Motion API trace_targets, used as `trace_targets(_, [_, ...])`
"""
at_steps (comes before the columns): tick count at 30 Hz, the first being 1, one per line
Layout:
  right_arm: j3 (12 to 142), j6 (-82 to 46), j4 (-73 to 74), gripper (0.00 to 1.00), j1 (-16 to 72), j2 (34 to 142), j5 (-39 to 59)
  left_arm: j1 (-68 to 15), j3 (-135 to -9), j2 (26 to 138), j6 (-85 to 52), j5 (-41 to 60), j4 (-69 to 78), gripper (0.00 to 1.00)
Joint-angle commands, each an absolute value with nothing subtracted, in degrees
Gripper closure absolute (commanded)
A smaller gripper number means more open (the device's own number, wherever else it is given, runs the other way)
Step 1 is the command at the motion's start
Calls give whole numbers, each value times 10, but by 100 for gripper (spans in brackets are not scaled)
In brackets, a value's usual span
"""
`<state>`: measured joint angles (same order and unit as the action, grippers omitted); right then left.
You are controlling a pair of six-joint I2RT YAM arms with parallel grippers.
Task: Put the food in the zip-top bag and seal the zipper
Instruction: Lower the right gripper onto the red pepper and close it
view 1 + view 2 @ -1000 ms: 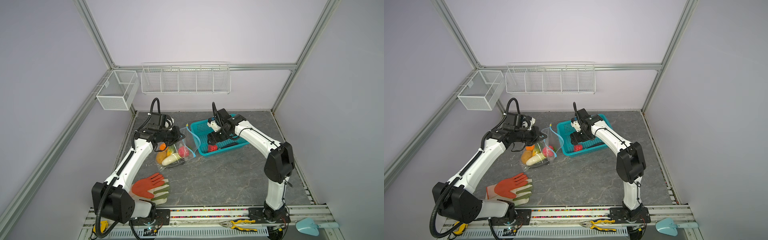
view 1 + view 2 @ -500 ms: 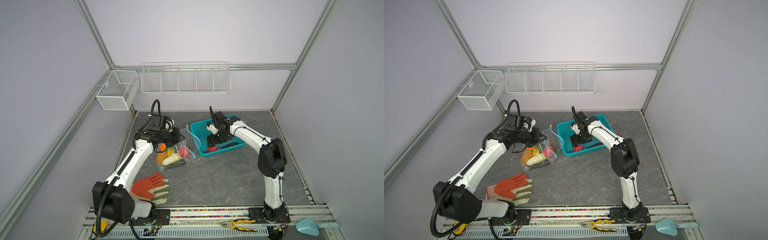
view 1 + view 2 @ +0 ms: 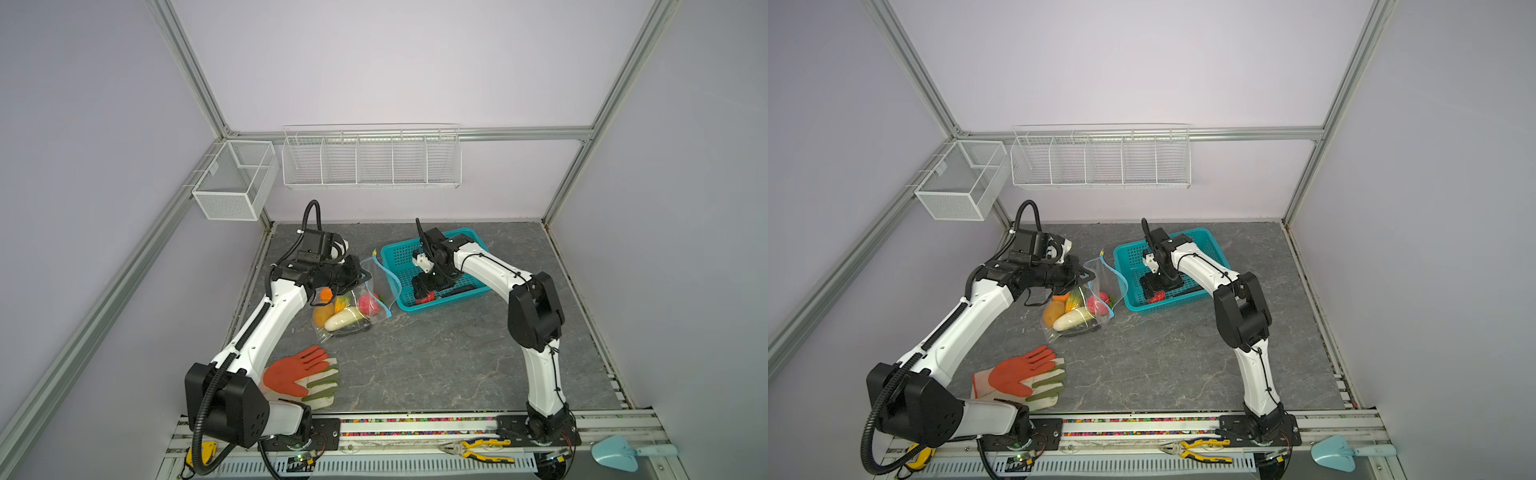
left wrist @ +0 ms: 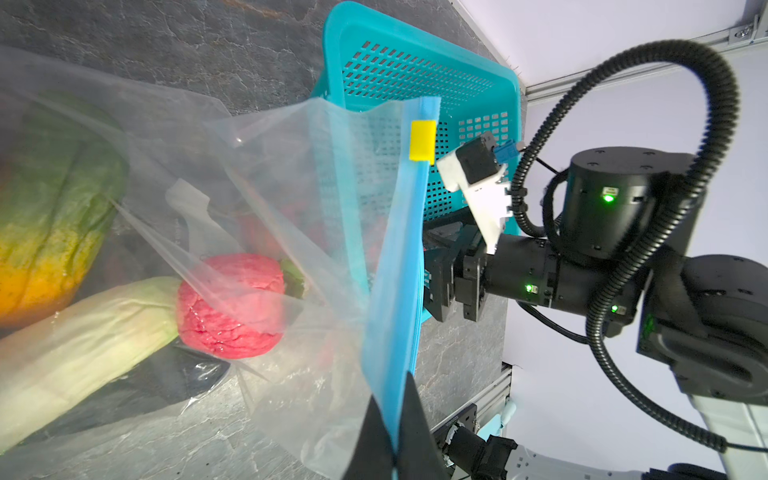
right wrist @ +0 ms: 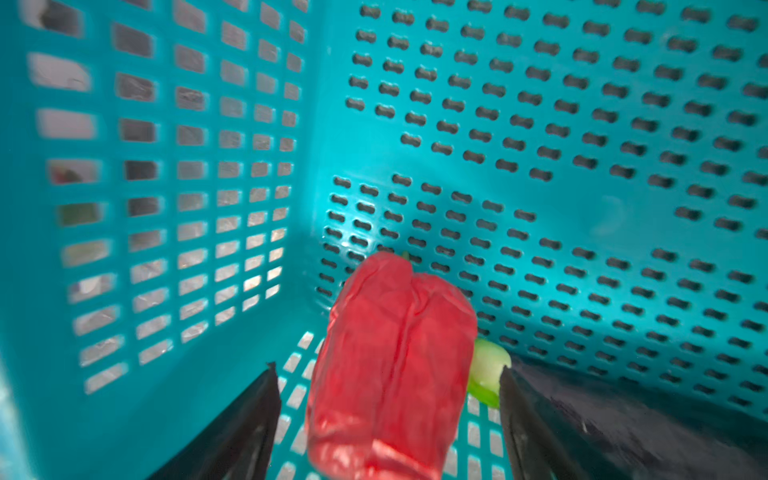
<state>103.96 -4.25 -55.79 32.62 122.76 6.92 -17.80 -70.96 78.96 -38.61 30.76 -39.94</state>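
1. Fingers (image 4: 372,440) of my left gripper (image 4: 395,419) are clenched on the zipper (image 4: 399,270), with its light-blue strip pinched flat between them.
2. From my pinch the strip's long axis runs to the yellow slider (image 4: 422,140) at its other end. In both top views that end points toward the back wall, and the strip bows out toward the basket, so the mouth gapes.
3. Below it, the zip-top bag (image 3: 376,278) hangs from my pinch, mouth raised and facing the basket, its bottom resting on the table (image 3: 415,357).
4. Inside, the white-green cabbage (image 3: 343,321) lies lengthwise along the bag's bottom, its green end against a pink-red piece (image 3: 369,304). A green-yellow piece (image 3: 341,302) and a yellow-brown piece (image 3: 321,316) sit beside it, and something dark lies under the cabbage.
5. On my right gripper (image 5: 388,368) the jaws are spread wide and grasp nothing. Its fingers (image 5: 249,424) stand on either side of a red piece (image 5: 395,291), whose long axis runs straight along the gap between them. A small green piece (image 5: 486,370) touches it.
6. Both of those lie in a near corner of the teal basket (image 3: 469,232), which sits just beside the bag's mouth.
7. Orange-and-green gloves (image 3: 299,370) lie near my left arm's base, well apart from the bag.
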Motion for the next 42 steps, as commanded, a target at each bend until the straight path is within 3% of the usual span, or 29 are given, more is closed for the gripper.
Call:
trace_targets(1, [1055, -37, -570, 16, 320, 1246, 77, -181, -705, 779, -388, 313, -393, 100])
trace_targets(28, [1082, -42, -571, 41, 309, 1270, 109, -181, -713, 794, -387, 314, -391, 100])
trace_targets(42, [1077, -46, -566, 46, 306, 1266, 115, -181, -708, 797, -388, 315, -385, 100])
